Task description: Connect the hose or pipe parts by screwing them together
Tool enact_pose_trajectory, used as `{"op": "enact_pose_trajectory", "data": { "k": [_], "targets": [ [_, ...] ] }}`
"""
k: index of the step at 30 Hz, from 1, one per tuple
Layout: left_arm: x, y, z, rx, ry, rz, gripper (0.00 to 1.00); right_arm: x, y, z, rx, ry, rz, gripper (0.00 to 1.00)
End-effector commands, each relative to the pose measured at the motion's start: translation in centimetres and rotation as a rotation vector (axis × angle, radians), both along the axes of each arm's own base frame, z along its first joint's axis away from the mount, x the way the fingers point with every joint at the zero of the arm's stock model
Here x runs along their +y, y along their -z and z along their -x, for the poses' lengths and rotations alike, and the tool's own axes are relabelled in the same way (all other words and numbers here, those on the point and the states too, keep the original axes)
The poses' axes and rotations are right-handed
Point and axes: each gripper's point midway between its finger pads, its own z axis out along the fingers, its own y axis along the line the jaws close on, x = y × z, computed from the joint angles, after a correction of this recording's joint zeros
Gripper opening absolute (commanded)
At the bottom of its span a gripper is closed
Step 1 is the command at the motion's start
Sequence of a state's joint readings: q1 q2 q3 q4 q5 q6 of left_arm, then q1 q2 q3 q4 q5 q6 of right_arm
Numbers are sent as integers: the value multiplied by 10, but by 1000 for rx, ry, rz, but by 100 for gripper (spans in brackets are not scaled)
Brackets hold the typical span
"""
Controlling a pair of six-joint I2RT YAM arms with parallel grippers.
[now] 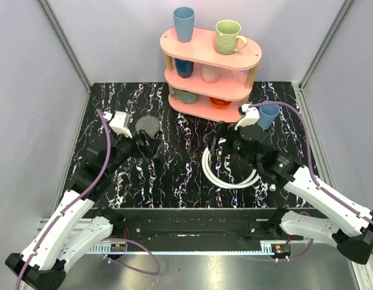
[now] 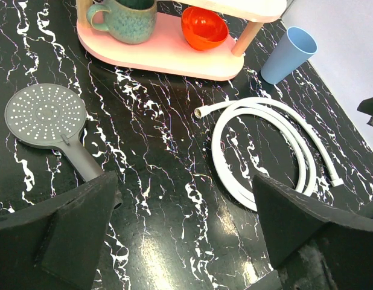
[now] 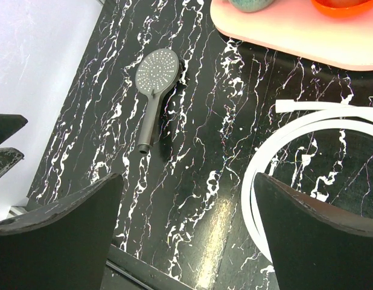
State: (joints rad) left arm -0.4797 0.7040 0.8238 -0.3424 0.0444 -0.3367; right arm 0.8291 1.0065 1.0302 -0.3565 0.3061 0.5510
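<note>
The grey round-faced shower head lies face up at the back left of the black marbled table, its dark handle pointing toward the near edge. In the left wrist view the shower head has its handle end beside my left finger. The white hose lies coiled right of centre; the hose has a small fitting at its free end. My left gripper hovers open just nearer than the shower head. My right gripper hovers open over the hose. The right wrist view also shows the shower head.
A pink three-tier shelf with cups and bowls stands at the back centre. A light blue cup stands right of it, near the hose. An orange bowl and a teal mug sit on the lowest tier. Grey walls enclose the table.
</note>
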Motion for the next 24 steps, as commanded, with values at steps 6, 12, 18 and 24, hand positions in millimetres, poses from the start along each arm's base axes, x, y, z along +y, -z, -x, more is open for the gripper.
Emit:
{"op": "enact_pose_trajectory", "data": {
  "k": [6, 12, 18, 24],
  "targets": [
    [25, 17, -21, 85, -197, -51, 97, -12, -14, 0, -72, 24, 6, 100],
    [48, 53, -58, 307, -364, -208, 95, -13, -3, 7, -69, -6, 12, 100],
    [57, 84, -107, 531, -328, -29, 88, -16, 9, 16, -54, -16, -31, 100],
    [60, 133, -125, 671, -352, -97, 81, -11, 0, 34, -79, -104, -91, 100]
  ]
}}
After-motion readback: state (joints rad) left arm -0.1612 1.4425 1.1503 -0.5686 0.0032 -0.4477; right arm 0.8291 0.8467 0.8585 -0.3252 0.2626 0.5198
